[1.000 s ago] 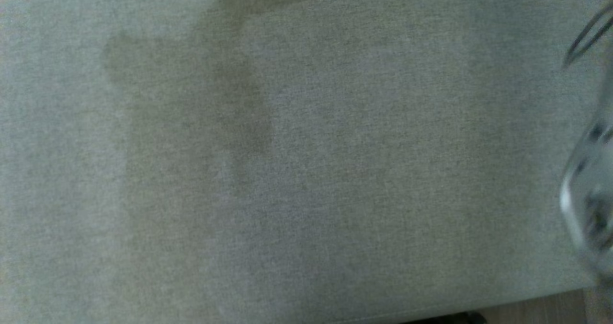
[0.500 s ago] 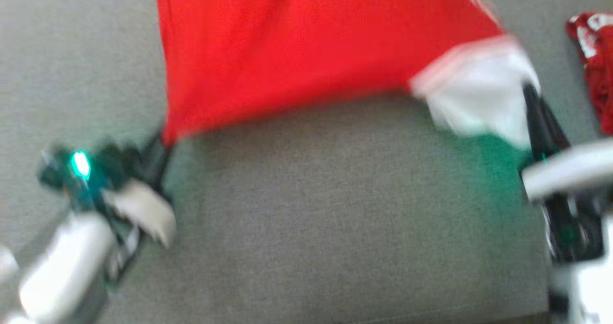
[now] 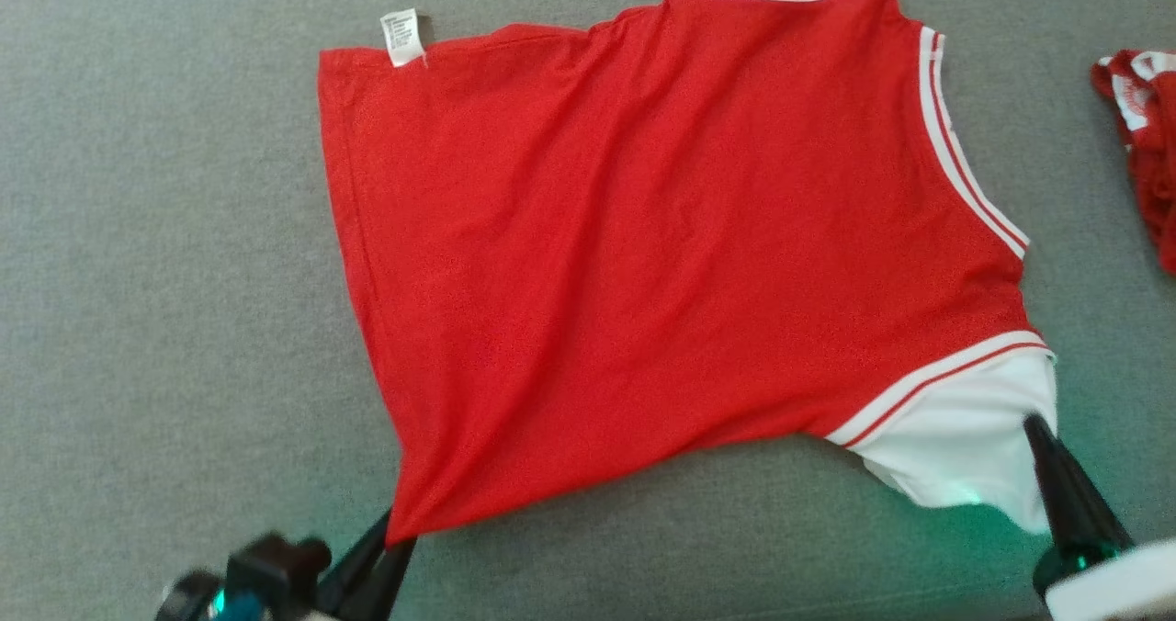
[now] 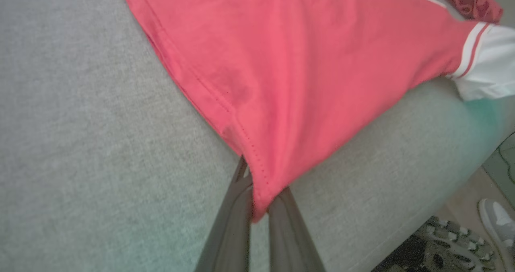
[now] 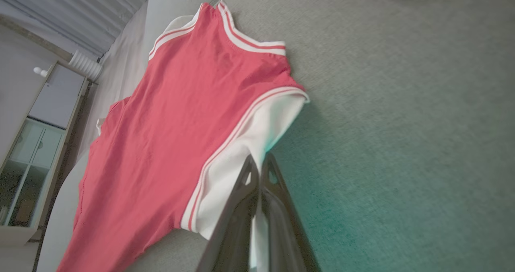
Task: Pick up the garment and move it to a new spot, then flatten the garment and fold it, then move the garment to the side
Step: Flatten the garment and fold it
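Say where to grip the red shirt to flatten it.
Take the red shirt by its two near tips: hem corner in the left claw, white sleeve in the right claw. Come from the near edge of the couch; both tips point that way.

We see the red jersey garment (image 3: 643,263) as soft, matt knit cloth, with its white striped bands (image 3: 965,162) in the same dull cloth and its white sewn-in label (image 3: 403,38) a thinner, smoother tape. The grey upholstered surface (image 3: 165,281) beneath is a coarse, matt weave. The dark fingers (image 4: 231,231) of the left end effector (image 4: 259,183) look like smooth, dull plastic, perhaps rubbery; blur leaves us unsure.
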Robot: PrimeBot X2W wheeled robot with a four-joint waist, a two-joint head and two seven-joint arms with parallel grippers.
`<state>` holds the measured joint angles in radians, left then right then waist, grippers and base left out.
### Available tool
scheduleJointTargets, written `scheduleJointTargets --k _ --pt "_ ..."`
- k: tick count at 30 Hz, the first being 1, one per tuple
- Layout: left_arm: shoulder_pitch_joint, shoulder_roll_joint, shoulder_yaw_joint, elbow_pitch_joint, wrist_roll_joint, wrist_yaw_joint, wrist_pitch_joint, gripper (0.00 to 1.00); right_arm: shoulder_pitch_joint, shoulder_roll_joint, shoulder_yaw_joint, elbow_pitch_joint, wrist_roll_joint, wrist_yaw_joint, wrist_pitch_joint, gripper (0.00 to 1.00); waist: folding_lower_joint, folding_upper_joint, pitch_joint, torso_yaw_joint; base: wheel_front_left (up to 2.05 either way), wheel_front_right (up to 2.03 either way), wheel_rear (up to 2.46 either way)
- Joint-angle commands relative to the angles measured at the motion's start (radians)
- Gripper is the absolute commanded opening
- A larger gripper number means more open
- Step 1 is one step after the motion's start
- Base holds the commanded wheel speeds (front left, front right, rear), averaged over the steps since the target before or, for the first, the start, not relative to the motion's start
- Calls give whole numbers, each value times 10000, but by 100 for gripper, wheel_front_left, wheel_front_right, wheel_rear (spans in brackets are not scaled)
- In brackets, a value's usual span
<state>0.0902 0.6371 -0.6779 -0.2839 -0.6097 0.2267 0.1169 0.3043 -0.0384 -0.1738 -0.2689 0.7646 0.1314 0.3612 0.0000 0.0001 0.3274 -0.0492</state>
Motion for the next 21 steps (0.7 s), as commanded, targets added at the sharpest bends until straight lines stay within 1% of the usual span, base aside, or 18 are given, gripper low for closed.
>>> scheduleJointTargets --k 1,2,4,5,7,10,13,15,16,17,18,19,20,21 --pt "-590 479 375 -302 0 -124 168 0 -519 -119 129 -451 23 -7 139 0 0 -1 47 22 0 0 0" --pt "-834 706 376 -342 -44 -348 472 0 -785 -118 119 -460 132 -7 353 0 0 -1 87 26 0 0 0" --pt "-1397 828 555 -417 -549 -768 970 0 -1446 -118 15 -449 239 -7 908 0 0 -1 161 55 0 0 0" --pt "-1726 1007 581 -412 -629 -976 1319 0 -1835 -118 -81 -409 228 -7 1216 0 0 -1 193 45 0 0 0" --pt "-2349 1064 677 -452 -1228 -1415 1995 0 -2697 -118 -292 -287 61 -7 1920 0 0 -1 274 63 0 0 0" --pt "-3354 1143 938 -251 -2080 -1884 2952 0 -4115 -118 -503 137 -359 -7 3043 0 0 -1 484 62 0 0 0" --pt "-4338 1110 1085 262 -2679 -2167 3822 0 -5429 -118 -623 834 -932 -7 3927 0 0 -1 723 66 0 0 0" --pt "-4934 939 1141 628 -2969 -2209 4266 0 -6204 -118 -682 1314 -1369 -7 4211 0 0 -1 879 73 0 0 0" --pt "-5192 843 1172 822 -3045 -2170 4418 0 -6538 -118 -686 1565 -1524 -7 4250 24 0 -1 934 70 0 0 0" --pt "-5406 770 1175 999 -3105 -2147 4573 0 -6834 -118 -661 1799 -1647 -7 4231 85 0 -1 985 57 0 0 0" --pt "-5580 673 1207 1177 -3181 -2089 4672 0 -7097 -118 -649 2004 -1772 -7 4101 100 0 -1 1024 55 0 0 0" --pt "-5709 551 1284 1363 -3294 -1995 4709 0 -7303 -118 -602 2182 -1900 -7 3952 100 0 -1 1055 48 0 0 0" --pt "-5801 465 1353 1521 -3362 -1913 4709 34 -7441 -118 -582 2389 -1957 -7 3826 100 0 -1 1068 32 0 0 0" --pt "-5863 441 1378 1608 -3335 -1914 4656 100 -7533 -118 -487 2508 -1983 -7 3705 100 0 -1 1066 17 0 0 0"
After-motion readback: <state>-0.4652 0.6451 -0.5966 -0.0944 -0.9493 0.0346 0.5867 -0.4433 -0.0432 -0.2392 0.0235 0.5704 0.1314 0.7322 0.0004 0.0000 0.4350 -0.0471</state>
